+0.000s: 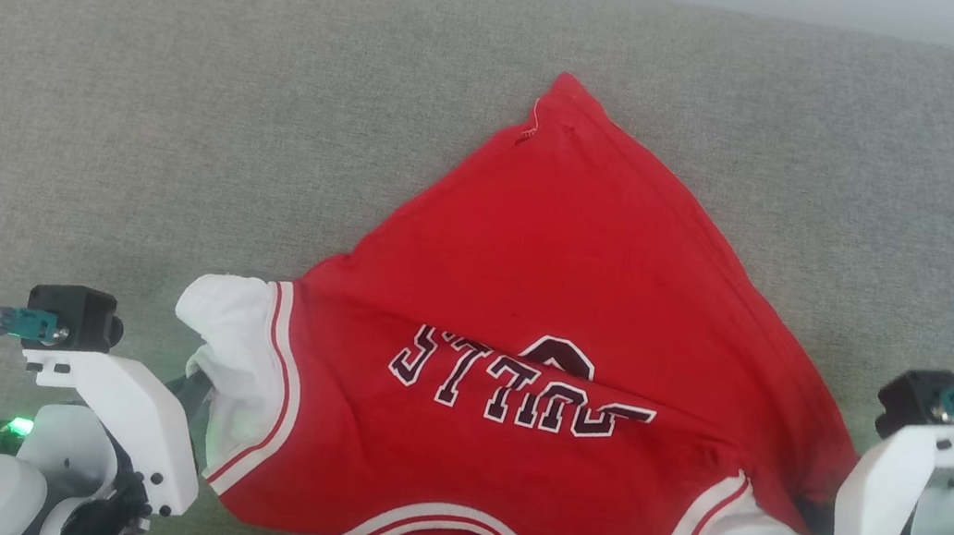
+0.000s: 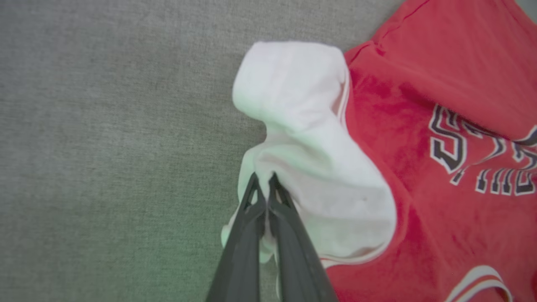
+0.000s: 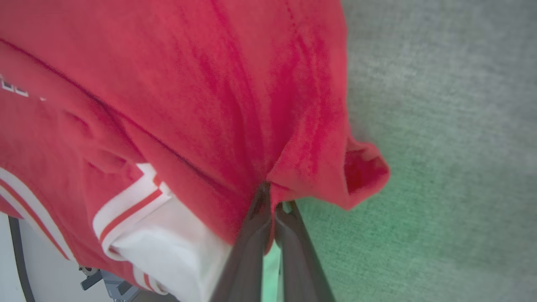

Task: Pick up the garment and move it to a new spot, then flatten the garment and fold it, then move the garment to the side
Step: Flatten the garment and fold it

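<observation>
Grey fabric covers the bench [image 1: 186, 77]; the red jersey shirt with white sleeves [image 1: 570, 271] lies half spread at its near middle. The left end effector [image 2: 263, 180] pinches the left white sleeve [image 2: 302, 105]; the right end effector [image 3: 272, 197] pinches red cloth beside the right sleeve [image 3: 168, 247]. Flattening seems in hand; next, the right one should let go of the red cloth.

I read the support as a grey woven-fabric surface [image 1: 180, 123], rounded at its far left corner and spanning the head view. On it lies the garment [image 1: 563, 317], red with white sleeves. Its narrow far end rests about mid-surface, and the cloth widens in loose folds toward the near edge, chest lettering upside down to me. A faint green tint lies on the grey fabric beside both sleeves.
</observation>
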